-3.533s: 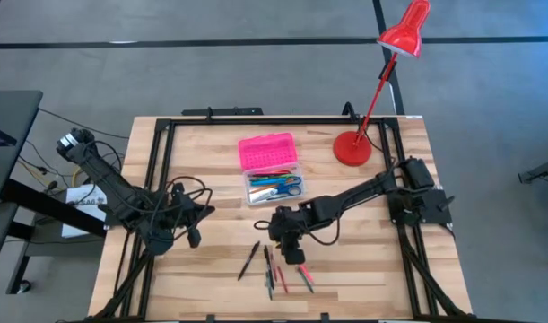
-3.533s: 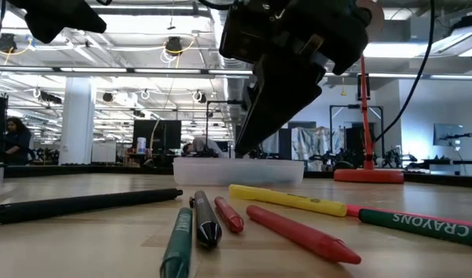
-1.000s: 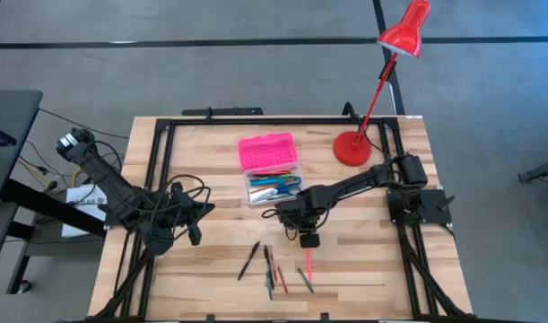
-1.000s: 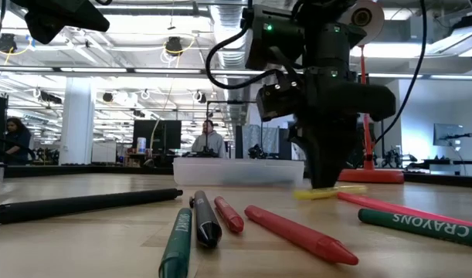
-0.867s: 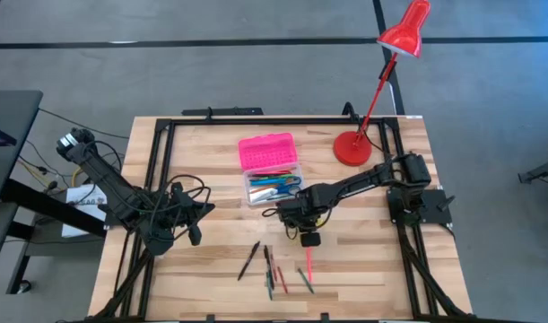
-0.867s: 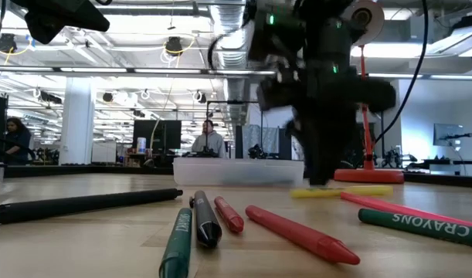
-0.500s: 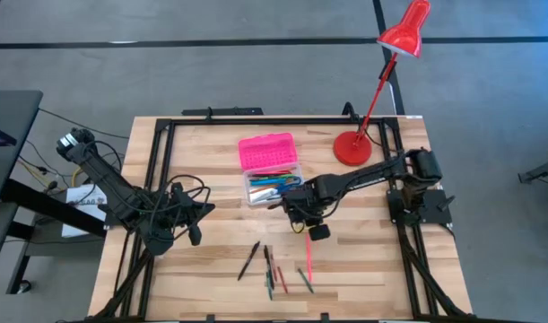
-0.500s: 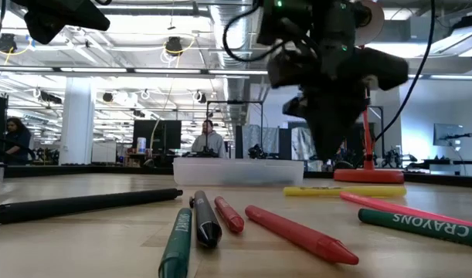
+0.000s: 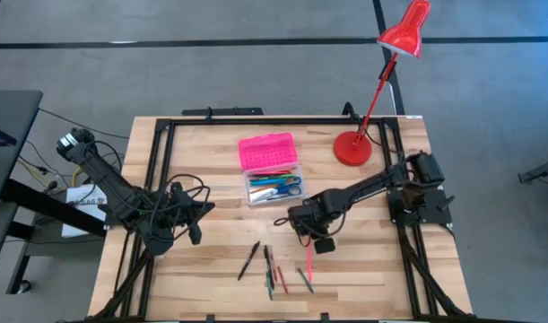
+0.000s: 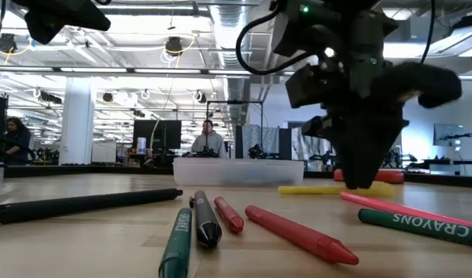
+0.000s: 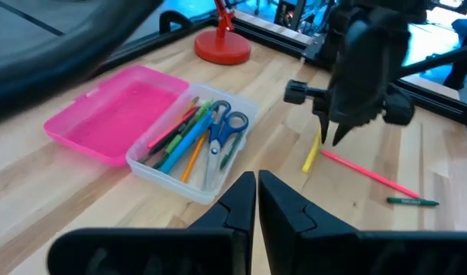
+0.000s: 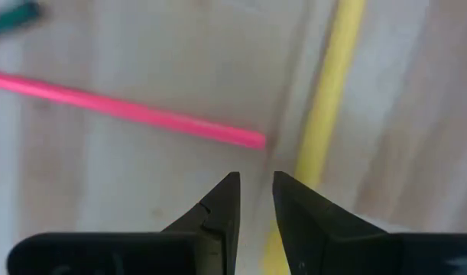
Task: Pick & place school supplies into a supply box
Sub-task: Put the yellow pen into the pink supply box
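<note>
The supply box [image 9: 274,189] lies open at the table's middle, its pink lid [image 9: 268,151] flat on the far side. Pens and blue-handled scissors [image 11: 222,126] lie in its clear base. Several loose pens and crayons [image 9: 274,269] lie near the front edge. My right gripper [image 12: 254,191] points down over bare table, open by a narrow gap. It stands between a pink pencil [image 12: 126,111] and a yellow marker [image 12: 325,114], both flat on the table. My left gripper [image 11: 256,191] is shut and held above the table's left side. My right gripper has nothing between its fingers. One finger [image 12: 302,214] stands over the yellow marker's near part [image 12: 313,164]; whether it touches the marker, I cannot tell.
A red desk lamp [image 9: 352,148] stands at the back right. A black pen [image 10: 81,205], a green crayon [image 10: 178,239] and red crayons [image 10: 293,232] lie close to the front edge. Black frame rails [image 9: 161,161] run along the table's sides.
My right gripper has gone toward the table's right edge, rising off the yellow marker and coming down again beside it, its finger gap slightly narrower. The yellow marker has turned on the table and now lies more crosswise in the low view.
</note>
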You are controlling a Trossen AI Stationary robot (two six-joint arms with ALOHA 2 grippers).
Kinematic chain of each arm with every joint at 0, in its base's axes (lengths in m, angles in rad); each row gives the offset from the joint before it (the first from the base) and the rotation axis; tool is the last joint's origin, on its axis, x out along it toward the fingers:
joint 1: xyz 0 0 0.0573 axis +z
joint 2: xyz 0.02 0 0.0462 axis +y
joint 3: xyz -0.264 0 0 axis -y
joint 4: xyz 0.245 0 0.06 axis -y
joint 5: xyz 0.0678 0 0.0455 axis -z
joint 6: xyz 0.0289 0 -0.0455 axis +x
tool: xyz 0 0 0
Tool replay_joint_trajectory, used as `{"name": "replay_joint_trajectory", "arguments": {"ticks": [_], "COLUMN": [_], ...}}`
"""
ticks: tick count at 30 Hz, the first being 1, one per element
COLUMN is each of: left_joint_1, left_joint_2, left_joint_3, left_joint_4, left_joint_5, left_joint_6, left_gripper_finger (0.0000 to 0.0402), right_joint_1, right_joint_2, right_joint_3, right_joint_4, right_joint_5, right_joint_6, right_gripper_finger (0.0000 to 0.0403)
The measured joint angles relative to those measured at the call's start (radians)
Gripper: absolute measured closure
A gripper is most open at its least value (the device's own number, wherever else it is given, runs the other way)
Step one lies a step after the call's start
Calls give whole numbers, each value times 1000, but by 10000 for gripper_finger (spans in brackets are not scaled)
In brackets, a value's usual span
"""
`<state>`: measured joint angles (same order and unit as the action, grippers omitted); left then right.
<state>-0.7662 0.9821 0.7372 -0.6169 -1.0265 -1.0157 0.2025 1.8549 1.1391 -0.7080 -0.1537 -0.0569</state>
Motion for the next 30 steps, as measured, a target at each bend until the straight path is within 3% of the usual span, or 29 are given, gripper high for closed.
{"name": "replay_joint_trajectory", "arguments": {"ticks": [7,30], "left_joint_1": [0,0], "left_joint_2": [0,0], "left_joint_3": [0,0], "left_joint_4": [0,2], "left_joint_5": [-33,-28], "left_joint_6": [3,-5], "left_gripper_finger": [391,391], "right_joint_1": [13,-20], "right_joint_2": [0,-35], "right_joint_3": [-5,-4], "right_joint_4": [34,101], "right_joint_5": [128,156], "right_joint_6": [83,41], "right_gripper_finger": [329,329]}}
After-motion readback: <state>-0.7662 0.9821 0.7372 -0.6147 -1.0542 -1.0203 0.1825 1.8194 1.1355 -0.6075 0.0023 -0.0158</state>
